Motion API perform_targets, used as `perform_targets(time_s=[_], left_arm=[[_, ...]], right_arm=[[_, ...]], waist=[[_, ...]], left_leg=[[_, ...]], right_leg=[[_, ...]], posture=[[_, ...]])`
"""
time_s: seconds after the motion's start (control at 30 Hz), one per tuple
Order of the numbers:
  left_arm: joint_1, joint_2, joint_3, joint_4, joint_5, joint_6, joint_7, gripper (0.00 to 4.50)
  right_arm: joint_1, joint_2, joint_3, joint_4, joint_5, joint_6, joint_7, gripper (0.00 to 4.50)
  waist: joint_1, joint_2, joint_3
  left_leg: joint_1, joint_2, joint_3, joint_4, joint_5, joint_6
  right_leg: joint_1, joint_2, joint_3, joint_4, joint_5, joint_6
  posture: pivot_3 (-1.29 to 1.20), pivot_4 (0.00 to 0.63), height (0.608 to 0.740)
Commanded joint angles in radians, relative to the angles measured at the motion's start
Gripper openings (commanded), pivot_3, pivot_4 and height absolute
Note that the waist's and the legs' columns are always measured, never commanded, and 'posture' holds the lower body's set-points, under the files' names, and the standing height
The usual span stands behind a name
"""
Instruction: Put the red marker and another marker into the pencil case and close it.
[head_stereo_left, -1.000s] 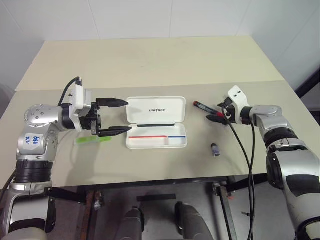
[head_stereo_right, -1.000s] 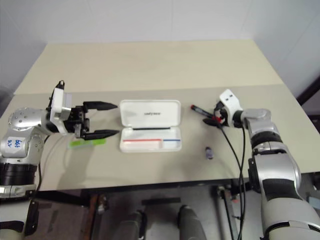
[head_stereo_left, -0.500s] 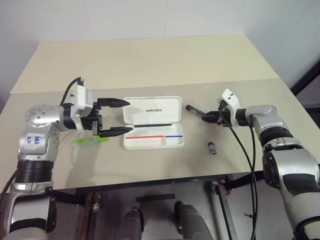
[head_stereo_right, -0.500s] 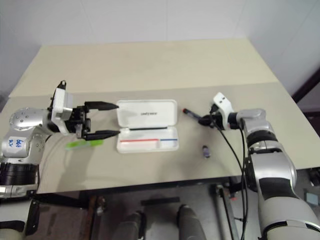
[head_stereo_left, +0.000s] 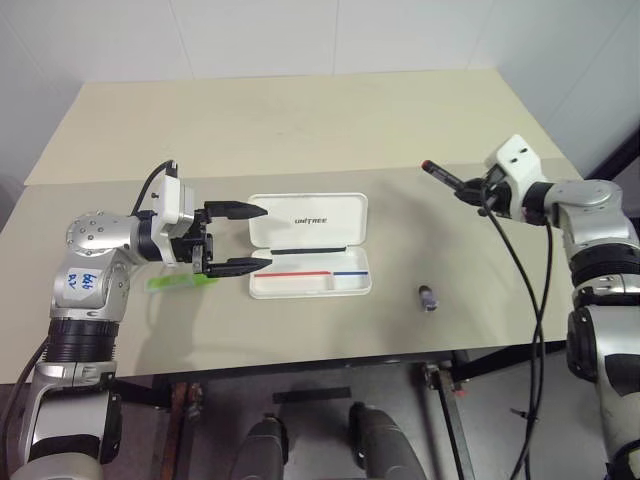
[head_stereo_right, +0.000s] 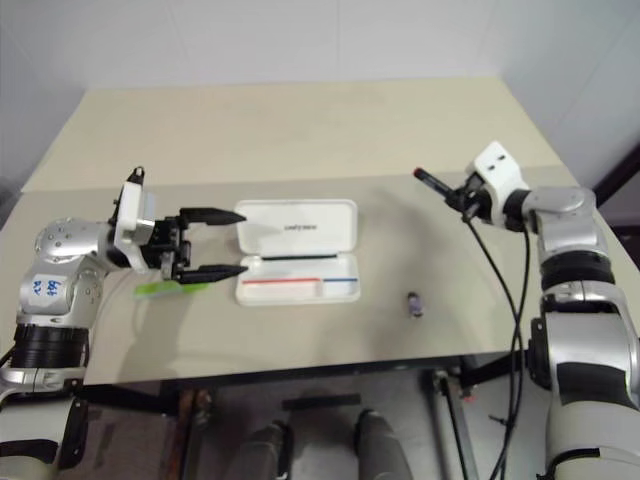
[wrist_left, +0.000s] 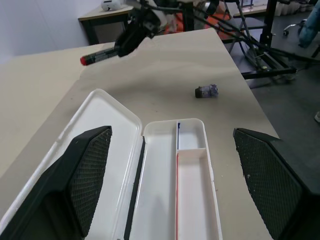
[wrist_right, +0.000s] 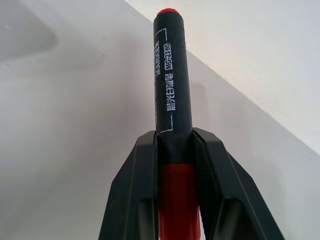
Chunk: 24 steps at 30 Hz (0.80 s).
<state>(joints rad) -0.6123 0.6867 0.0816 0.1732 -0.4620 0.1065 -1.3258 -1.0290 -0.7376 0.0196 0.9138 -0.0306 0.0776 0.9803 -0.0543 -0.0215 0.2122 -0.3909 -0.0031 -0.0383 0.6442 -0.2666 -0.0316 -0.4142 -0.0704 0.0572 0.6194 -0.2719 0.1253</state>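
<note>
Right gripper (head_stereo_left: 474, 190) clamped on the slim black red-capped marker (head_stereo_left: 441, 176) — held above the beige desk (head_stereo_left: 300, 130).
Left gripper (head_stereo_left: 250, 238) spread wide beside the open white plastic pencil case (head_stereo_left: 310, 245); green marker (head_stereo_left: 183, 281) lies beneath.

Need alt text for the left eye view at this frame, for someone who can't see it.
The right gripper holds a slim black red-tipped marker in the air above the beige table. A white hard plastic pencil case lies open at centre, the open left gripper beside it, with a light-green marker and a small grey-purple piece on the table.
</note>
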Motion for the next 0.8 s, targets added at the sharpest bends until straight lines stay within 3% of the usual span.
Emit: perform_targets(time_s=[0.03, 0.2, 0.37, 0.53, 0.67, 0.8], left_arm=[[0.018, 0.019, 0.024, 0.003, 0.002, -0.024, -0.007, 4.13], [0.067, 0.065, 0.042, 0.002, 0.001, -0.029, -0.024, 4.13], [0.094, 0.088, 0.062, 0.009, 0.004, -0.040, -0.015, 4.13], [0.099, 0.089, 0.068, 0.035, 0.014, -0.060, -0.003, 4.13], [0.094, 0.085, 0.063, 0.063, 0.023, -0.080, -0.001, 4.13], [0.087, 0.084, 0.057, 0.079, 0.027, -0.091, -0.002, 4.13]], right_arm=[[0.119, -0.030, -0.045, -0.369, 0.125, 0.188, 0.090, 0.60], [0.303, -0.006, -0.075, -0.852, 0.297, 0.450, 0.100, 0.60], [0.351, 0.037, -0.028, -1.005, 0.366, 0.503, 0.088, 0.60], [0.364, 0.083, 0.083, -0.967, 0.326, 0.417, 0.121, 0.60], [0.296, 0.156, 0.216, -0.768, 0.189, 0.197, 0.137, 0.60], [0.219, 0.218, 0.261, -0.611, 0.127, 0.070, 0.134, 0.60]], waist=[[-0.001, 0.000, 0.000], [-0.002, 0.001, 0.000], [0.005, 0.000, 0.000], [0.017, 0.000, 0.000], [0.018, 0.000, 0.000], [0.020, 0.000, 0.000]], left_leg=[[0.000, 0.000, 0.000, 0.000, 0.000, 0.000], [0.000, 0.003, 0.000, 0.001, 0.000, 0.000], [0.001, 0.002, -0.001, 0.003, 0.000, -0.001], [0.002, 0.001, -0.001, 0.003, 0.000, 0.000], [0.001, 0.001, -0.001, 0.002, 0.000, 0.000], [0.000, 0.001, 0.000, 0.002, 0.000, 0.000]], right_leg=[[0.000, 0.000, 0.000, 0.000, 0.000, 0.000], [-0.002, 0.003, 0.001, 0.001, 0.000, 0.000], [0.000, 0.002, 0.000, 0.001, 0.000, -0.001], [0.001, 0.001, 0.000, 0.001, 0.000, -0.001], [0.000, 0.001, 0.000, 0.000, -0.001, -0.001], [-0.002, 0.001, 0.000, 0.001, -0.001, -0.001]], posture=[[0.00, 0.150, 0.740], [0.00, 0.150, 0.740], [0.00, 0.150, 0.740], [0.00, 0.150, 0.740], [0.00, 0.150, 0.740], [0.00, 0.150, 0.740]])
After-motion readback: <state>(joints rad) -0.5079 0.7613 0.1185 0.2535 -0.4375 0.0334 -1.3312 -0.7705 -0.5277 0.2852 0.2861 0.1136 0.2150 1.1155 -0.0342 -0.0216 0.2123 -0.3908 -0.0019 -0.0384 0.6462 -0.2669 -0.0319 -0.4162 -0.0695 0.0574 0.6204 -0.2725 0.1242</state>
